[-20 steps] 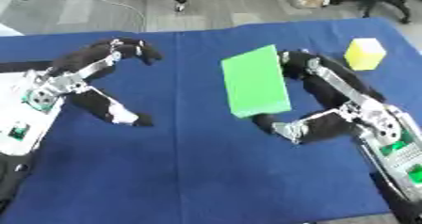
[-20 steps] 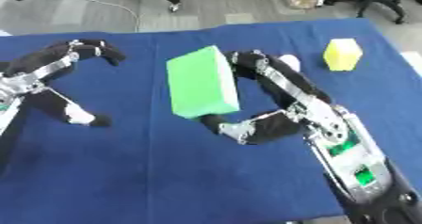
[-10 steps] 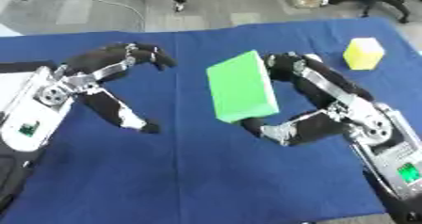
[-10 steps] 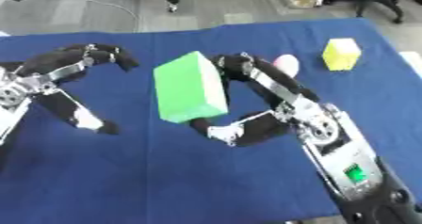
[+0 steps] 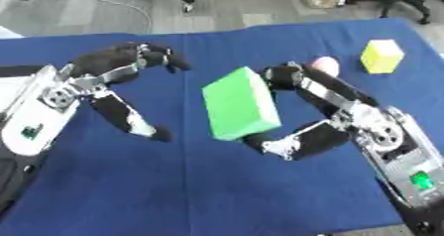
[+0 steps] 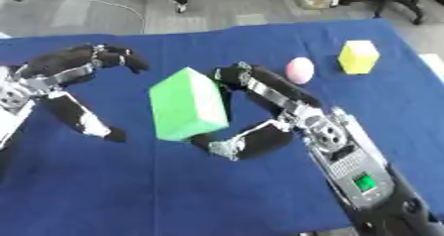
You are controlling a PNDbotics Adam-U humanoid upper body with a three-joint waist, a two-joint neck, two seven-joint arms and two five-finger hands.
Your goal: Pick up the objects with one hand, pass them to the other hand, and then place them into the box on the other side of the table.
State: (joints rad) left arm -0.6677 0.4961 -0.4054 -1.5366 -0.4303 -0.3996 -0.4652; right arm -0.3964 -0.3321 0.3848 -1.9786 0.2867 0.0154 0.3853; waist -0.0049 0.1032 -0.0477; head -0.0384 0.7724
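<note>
A green block (image 5: 239, 104) hangs above the blue table (image 5: 199, 190), held between the fingers and thumb of my right hand (image 5: 334, 113). My left hand (image 5: 104, 84) is open to the block's left, fingers curved above and thumb below, a short gap away from it. A yellow cube (image 5: 381, 56) and a pink egg-shaped thing (image 6: 299, 70) lie on the cloth at the far right. No box shows in either view.
Grey floor with chair bases and a cable (image 5: 121, 4) lies beyond the table's far edge. A white patch (image 5: 9, 31) shows at the left edge.
My right hand has carried the green block leftward toward the table's middle. My left hand has moved right, closer to the block.
</note>
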